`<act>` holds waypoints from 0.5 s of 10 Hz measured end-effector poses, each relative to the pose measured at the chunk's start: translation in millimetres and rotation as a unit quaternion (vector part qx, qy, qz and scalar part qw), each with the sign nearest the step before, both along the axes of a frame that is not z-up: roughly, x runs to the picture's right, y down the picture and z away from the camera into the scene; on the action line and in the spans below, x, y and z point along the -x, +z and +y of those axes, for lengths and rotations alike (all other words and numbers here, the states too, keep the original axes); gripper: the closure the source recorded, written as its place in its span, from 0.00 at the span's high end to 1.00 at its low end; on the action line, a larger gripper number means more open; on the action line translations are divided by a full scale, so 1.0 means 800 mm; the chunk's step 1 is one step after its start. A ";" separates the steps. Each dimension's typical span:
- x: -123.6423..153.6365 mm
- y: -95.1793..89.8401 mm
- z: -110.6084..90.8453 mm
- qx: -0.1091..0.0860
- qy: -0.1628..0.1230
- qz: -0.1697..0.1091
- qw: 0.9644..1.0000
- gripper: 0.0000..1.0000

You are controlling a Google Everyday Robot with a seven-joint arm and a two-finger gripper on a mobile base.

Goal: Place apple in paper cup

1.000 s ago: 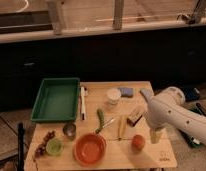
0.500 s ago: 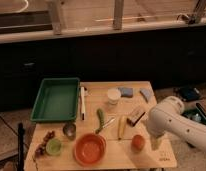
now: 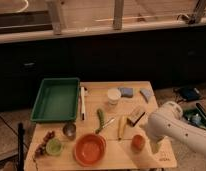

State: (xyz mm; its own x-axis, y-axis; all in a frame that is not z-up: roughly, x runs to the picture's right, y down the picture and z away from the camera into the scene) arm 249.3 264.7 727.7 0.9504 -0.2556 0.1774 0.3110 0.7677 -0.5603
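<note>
Down swings the arm, gripper (image 3: 155, 145) now just beside the apple (image 3: 138, 142), fingers spread, empty; grasp looks imminent, paper cup (image 3: 114, 95) waiting farther up the table (image 3: 98, 89).

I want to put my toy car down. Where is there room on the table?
Bare table between tray and paper cup; also between bowl and apple. Crowded around the banana. The gripper hangs beside the apple.
</note>
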 end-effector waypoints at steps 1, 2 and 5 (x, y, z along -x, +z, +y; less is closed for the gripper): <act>-0.001 -0.001 0.002 0.000 -0.005 -0.004 1.000 0.80; 0.001 -0.001 0.002 0.001 -0.012 -0.010 1.000 0.80; 0.003 0.003 0.007 0.003 -0.034 -0.027 0.999 0.80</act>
State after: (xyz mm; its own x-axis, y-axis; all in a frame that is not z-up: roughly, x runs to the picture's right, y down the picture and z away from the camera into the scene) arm 247.0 270.6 729.8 0.9198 -0.3176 0.2305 0.3925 0.7404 -0.5457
